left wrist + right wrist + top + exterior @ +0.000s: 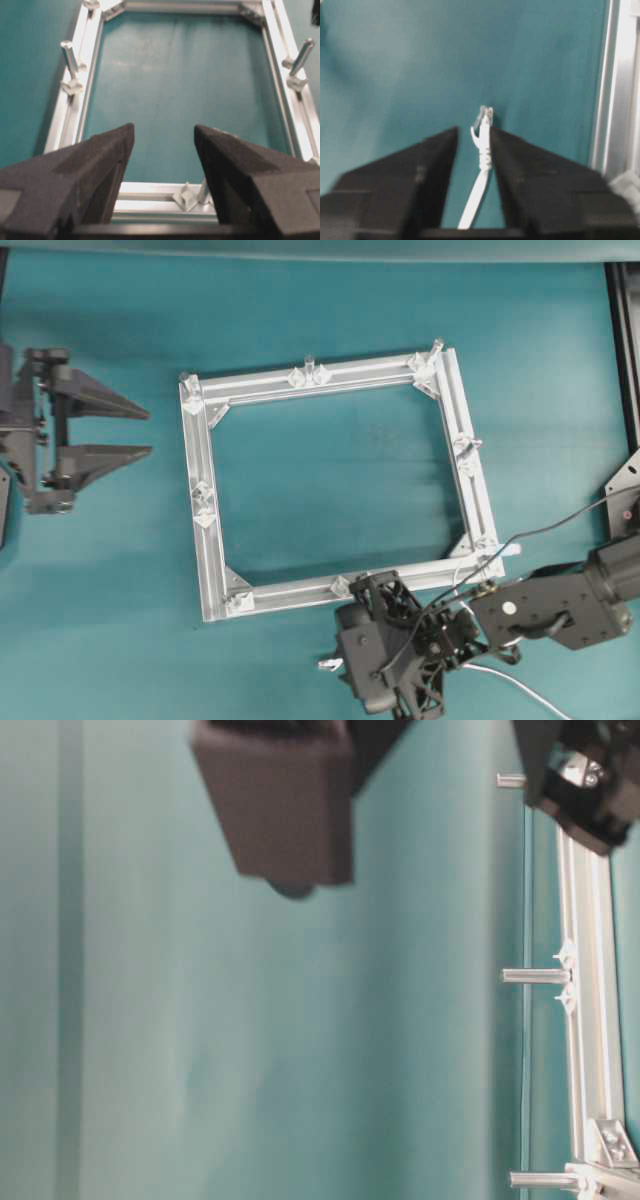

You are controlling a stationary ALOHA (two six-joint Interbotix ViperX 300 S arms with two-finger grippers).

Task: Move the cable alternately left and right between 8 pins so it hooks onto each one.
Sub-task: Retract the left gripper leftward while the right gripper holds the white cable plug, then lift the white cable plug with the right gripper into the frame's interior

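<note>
Right gripper (472,137) fingers parted, straddling the cable (481,165) end on the surface, lower centre of its wrist view; not grasping. Left gripper (162,145) wide apart, empty, facing the frame (160,207). Threading seems not begun (no cord on the pins (68,55)). Next: pinch the cable near the knot.

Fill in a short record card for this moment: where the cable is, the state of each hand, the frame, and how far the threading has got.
cable: white cable lies between the right hand's fingers, its plug tip just past them
right hand: open around the cable, below the frame's bottom bar in the overhead view
left hand: open, empty, left of the frame
frame: square aluminium frame on the teal table
pins: upright on the bars, e.g.
progress: no cable seen on any visible pin
</note>
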